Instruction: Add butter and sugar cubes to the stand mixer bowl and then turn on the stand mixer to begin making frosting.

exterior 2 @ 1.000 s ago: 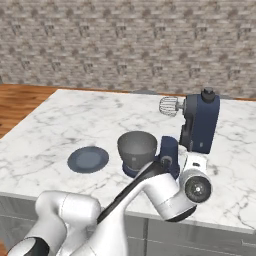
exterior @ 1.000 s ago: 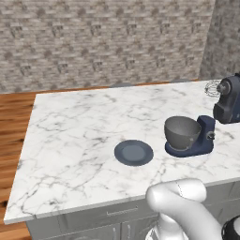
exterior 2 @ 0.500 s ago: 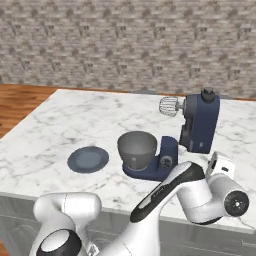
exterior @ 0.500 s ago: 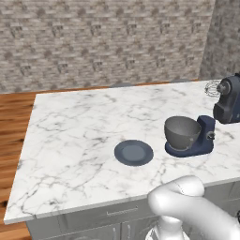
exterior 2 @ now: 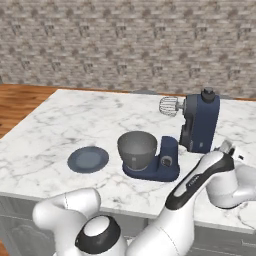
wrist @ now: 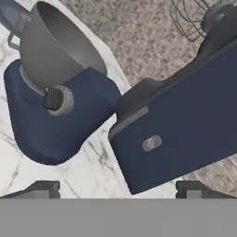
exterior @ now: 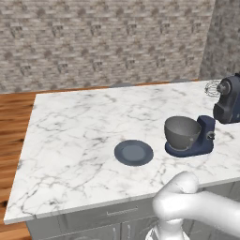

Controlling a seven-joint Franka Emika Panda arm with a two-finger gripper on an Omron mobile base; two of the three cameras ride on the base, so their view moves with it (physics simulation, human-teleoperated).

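The navy stand mixer (exterior 2: 202, 122) stands on the marble counter with its head (wrist: 185, 111) tilted back and the wire whisk (exterior 2: 169, 106) raised. The grey metal bowl (exterior 2: 136, 147) sits on the mixer's base, beside the small silver knob (wrist: 54, 98). My gripper (wrist: 118, 190) is open with nothing between its fingertips (wrist: 46, 189). It hovers low at the mixer's right side, looking at the base and the head. The hand (exterior 2: 231, 152) shows just right of the mixer. The butter and the sugar cubes are out of view. From the left I see the bowl (exterior: 182, 132) and the mixer (exterior: 227, 101).
A dark blue-grey round plate (exterior: 134, 152) lies bare on the counter left of the bowl, also seen from the right (exterior 2: 88, 159). The counter's front edge (exterior: 93, 206) runs close to my base. A stone wall (exterior: 108, 42) backs the counter.
My arm has swung right, carrying the hand from the front of the mixer's base round to its right side. The mixer, bowl and plate have not moved.
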